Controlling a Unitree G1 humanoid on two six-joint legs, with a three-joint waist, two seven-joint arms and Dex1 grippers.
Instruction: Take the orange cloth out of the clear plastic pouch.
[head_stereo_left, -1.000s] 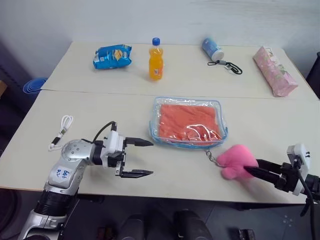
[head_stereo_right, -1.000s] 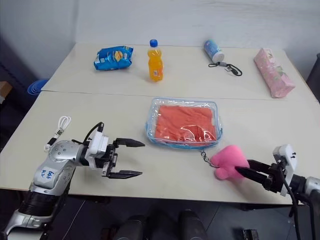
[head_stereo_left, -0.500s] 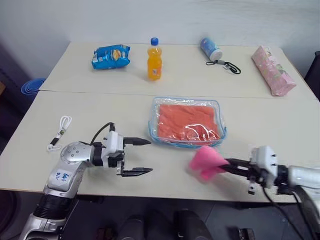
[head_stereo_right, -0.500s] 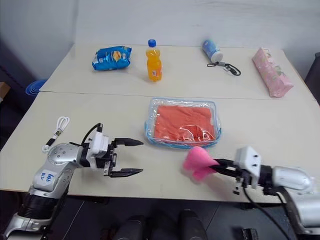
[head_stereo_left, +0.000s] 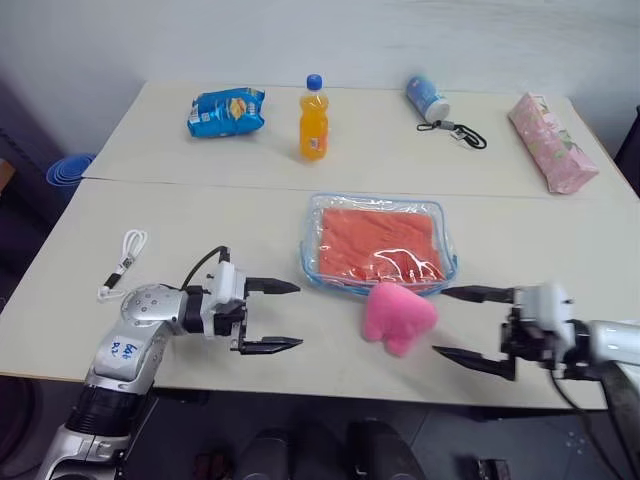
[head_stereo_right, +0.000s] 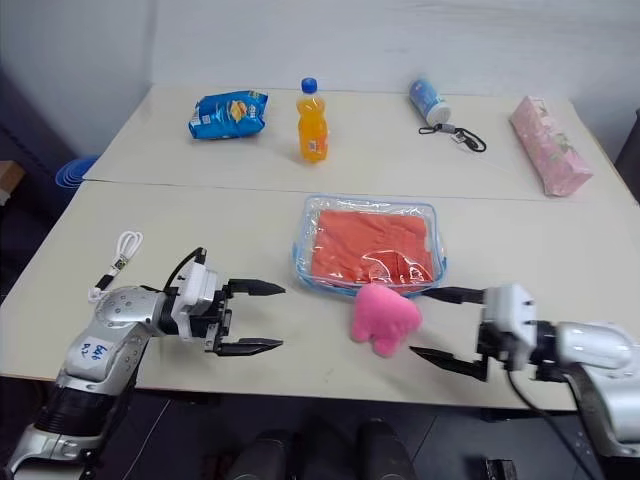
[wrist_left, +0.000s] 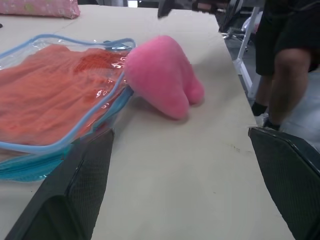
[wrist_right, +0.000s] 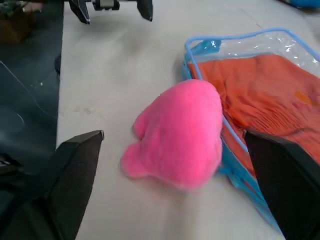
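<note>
While both arms hung over the near edge of the table, the scene lay across two pale beige tabletops pushed together, their seam running side to side behind the pouch, with a plain light wall behind and dark floor to the left, where a blue round object was partly cut off by the table's corner. Farthest left on the near top lay a coiled white cable; just beside it the left gripper pointed right with its two black fingers spread wide and nothing between them. On the far top sat a blue crinkly snack bag, then an orange drink bottle standing upright, then a small white-and-blue container lying on its side with a black strap, and at the far right a pink patterned packet. At mid-table the clear plastic pouch lay flat, and the orange cloth was inside it, rumpled under the glossy plastic. A pink plush toy rested on the table touching the pouch's near edge, hiding a little of the blue edging there. To its right the right gripper stood with its fingers wide apart, empty, its tips near the toy but apart from it. In the left wrist view a person's leg in dark shorts stood past the table's end, cut off above the thigh.
</note>
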